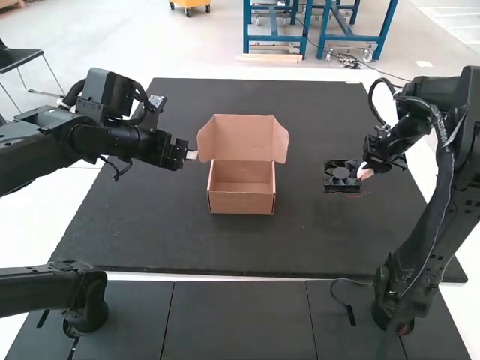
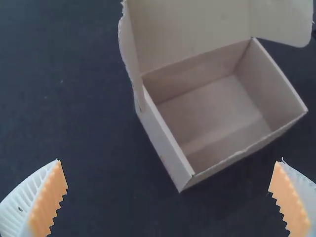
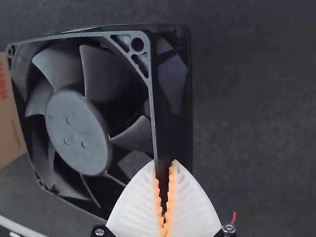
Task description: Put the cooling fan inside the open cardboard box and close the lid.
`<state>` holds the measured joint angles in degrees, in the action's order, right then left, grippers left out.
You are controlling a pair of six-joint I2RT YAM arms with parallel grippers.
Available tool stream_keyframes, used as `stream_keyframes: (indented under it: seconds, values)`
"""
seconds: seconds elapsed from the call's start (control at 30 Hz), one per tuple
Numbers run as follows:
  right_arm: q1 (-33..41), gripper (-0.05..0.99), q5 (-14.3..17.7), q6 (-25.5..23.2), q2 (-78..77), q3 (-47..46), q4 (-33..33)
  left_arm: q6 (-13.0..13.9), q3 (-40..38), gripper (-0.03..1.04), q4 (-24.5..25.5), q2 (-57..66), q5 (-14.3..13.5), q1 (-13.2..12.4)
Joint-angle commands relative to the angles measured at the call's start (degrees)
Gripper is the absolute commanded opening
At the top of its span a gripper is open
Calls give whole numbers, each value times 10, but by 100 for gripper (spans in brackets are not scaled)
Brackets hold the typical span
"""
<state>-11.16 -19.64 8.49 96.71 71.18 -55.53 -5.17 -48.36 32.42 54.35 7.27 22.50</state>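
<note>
A brown cardboard box (image 1: 241, 187) stands open in the middle of the black mat, its lid (image 1: 242, 139) upright at the back; its inside (image 2: 217, 121) is bare. The black cooling fan (image 1: 343, 177) is to the right of the box, and my right gripper (image 1: 366, 172) is shut on its right frame edge (image 3: 165, 148), the white ribbed fingers (image 3: 190, 202) pinching the rim. Whether the fan rests on the mat or hangs just above it, I cannot tell. My left gripper (image 1: 189, 155) stands open just left of the box's upper left corner, its orange-padded fingers (image 2: 47, 195) wide apart with nothing between them.
The black mat (image 1: 150, 217) covers the table, with bare mat in front of the box and on both sides. Thin red wire (image 1: 360, 195) trails by the fan. The left arm (image 1: 90, 139) stretches in from the left, the right arm (image 1: 442, 187) stands at the right edge.
</note>
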Motion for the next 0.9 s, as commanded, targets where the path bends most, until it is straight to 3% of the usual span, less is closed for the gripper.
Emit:
stream_keyframes:
  seconds: [0.0, 0.4, 0.6, 0.87]
  values:
    - [-1, -2, -44, -8, -51, -15, -14, 10, 10, 97, -5, -17, -5, -5]
    - [2, -2, -73, -48, -216, -97, -36, 16, 46, 97, -3, -47, -5, -5]
    - [46, -2, -90, -88, -277, -126, -44, 16, 53, 97, 1, -66, -9, -5]
    - [191, -2, -99, -219, -309, -140, -5, 16, 60, 97, 5, -86, -11, -5]
